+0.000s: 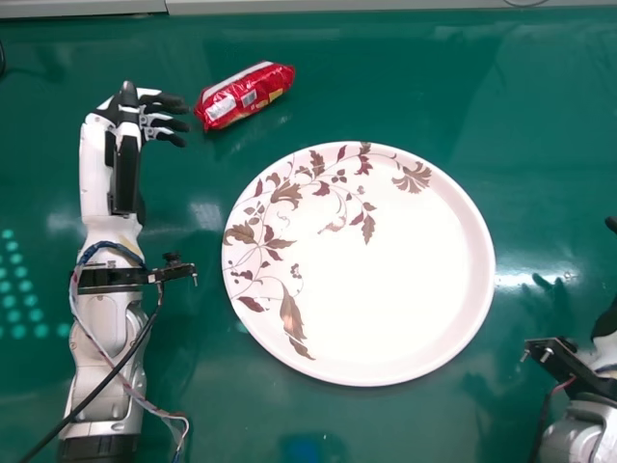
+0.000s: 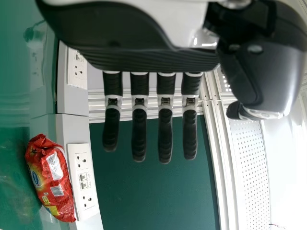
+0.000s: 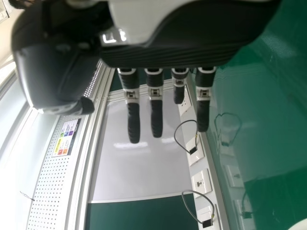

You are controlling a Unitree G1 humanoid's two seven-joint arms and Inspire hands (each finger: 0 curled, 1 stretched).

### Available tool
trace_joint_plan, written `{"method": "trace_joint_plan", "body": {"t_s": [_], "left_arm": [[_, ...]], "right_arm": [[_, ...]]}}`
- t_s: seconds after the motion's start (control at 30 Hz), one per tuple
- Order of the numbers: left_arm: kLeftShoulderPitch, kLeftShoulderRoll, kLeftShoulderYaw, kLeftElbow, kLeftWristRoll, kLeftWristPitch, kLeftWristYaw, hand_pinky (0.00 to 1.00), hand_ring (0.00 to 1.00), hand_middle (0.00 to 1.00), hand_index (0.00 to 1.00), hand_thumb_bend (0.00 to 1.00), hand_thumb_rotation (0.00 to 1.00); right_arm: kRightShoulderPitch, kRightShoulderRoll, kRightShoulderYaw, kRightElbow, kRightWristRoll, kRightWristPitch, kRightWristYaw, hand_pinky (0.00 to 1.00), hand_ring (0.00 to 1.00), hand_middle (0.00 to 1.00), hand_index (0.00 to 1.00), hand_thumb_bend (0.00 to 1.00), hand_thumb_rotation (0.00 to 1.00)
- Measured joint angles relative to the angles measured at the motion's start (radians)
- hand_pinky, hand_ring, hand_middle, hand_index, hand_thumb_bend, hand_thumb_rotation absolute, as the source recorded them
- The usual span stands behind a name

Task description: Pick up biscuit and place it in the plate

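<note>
With its fingers (image 2: 138, 139) extended and nothing in its grasp, the left hand (image 1: 127, 114) hovers well above the table, to the left of the red biscuit packet (image 1: 244, 95), which lies on the green tabletop (image 1: 386, 77) to that hand's right, a wide gap between them, mostly in height. The packet's long axis runs aslant, its nearer end toward the left hand and its other end pointing away and to the right, so the fingers face that nearer end more than a long side. The right hand (image 3: 192, 45), also unclenched and holding nothing, is well apart at the head view's right side, so the left seems the natural one to use. Beyond the packet, some tabletop separates it from the far edge; closer in and to the right is the floral plate (image 1: 405, 289), near enough that a short, lifted carry over its rim should probably do.
</note>
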State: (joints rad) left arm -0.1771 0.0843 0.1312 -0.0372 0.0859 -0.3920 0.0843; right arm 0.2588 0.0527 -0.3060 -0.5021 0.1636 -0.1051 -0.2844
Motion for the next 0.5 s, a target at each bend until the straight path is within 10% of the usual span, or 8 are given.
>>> {"method": "trace_joint_plan", "body": {"t_s": [0.5], "left_arm": [[-0.002, 0.001, 0.001, 0.004, -0.022, -0.025, -0.004, 0.45, 0.55, 0.58, 0.49, 0.49, 0.06]], "right_arm": [[0.002, 0.000, -0.002, 0.000, 0.002, -0.003, 0.002, 0.69, 0.76, 0.76, 0.65, 0.55, 0.18]]}}
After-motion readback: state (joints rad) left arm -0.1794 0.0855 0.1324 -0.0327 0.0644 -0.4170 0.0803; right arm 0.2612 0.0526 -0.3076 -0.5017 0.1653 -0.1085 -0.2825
